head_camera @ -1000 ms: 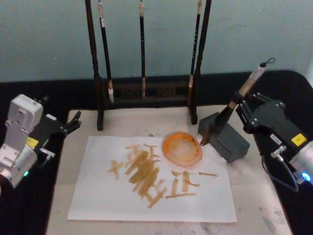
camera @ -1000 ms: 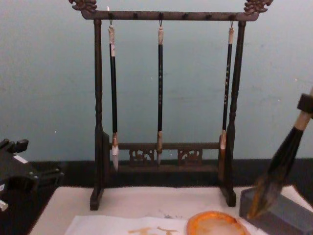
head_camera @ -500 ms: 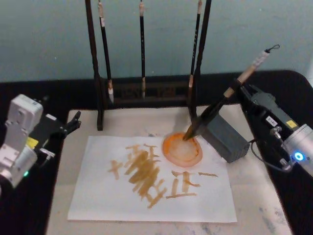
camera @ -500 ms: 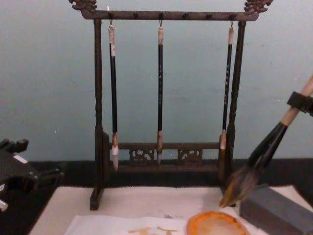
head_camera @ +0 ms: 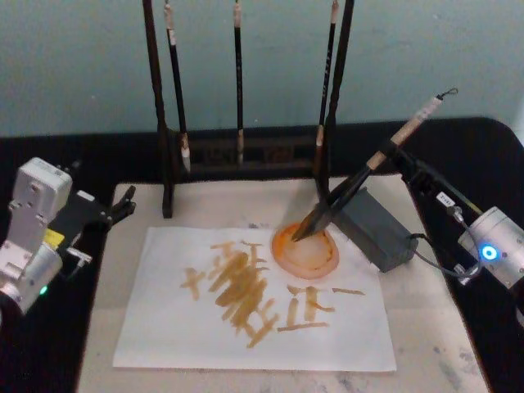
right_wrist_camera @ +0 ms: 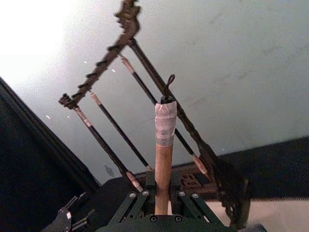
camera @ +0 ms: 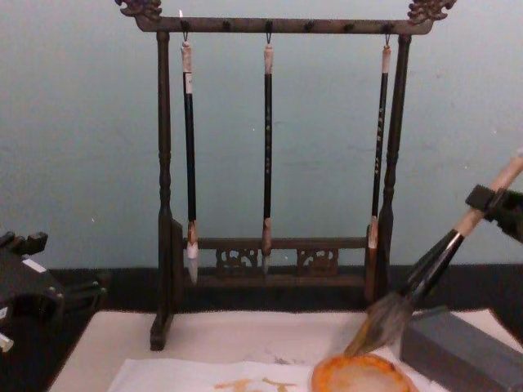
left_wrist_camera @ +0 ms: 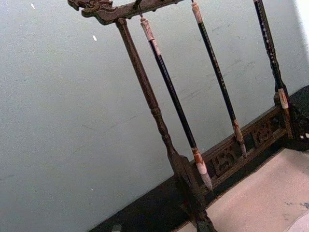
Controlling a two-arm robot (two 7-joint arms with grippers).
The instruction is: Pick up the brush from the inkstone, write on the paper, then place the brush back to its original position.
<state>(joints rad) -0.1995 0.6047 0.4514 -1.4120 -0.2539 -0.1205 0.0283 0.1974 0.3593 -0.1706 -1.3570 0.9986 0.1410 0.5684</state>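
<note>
Head: right gripper (head_camera: 395,157) over the table (head_camera: 479,143) near its right edge, clamped on the brush (head_camera: 356,187) handle. Brush tilted, bristles on orange dish (head_camera: 307,252) at the paper (head_camera: 188,327) far-right corner, beside grey inkstone (head_camera: 375,229). Left gripper (head_camera: 123,206) parked at left edge. Chest: bristles touch dish rim. Right wrist: pale handle pinched upright.

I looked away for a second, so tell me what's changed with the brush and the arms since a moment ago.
The right gripper, shut on the brush, swung it leftward: the bristle tip left the grey block and now sits over the orange dish. The left gripper, paper and rack stayed put.
</note>
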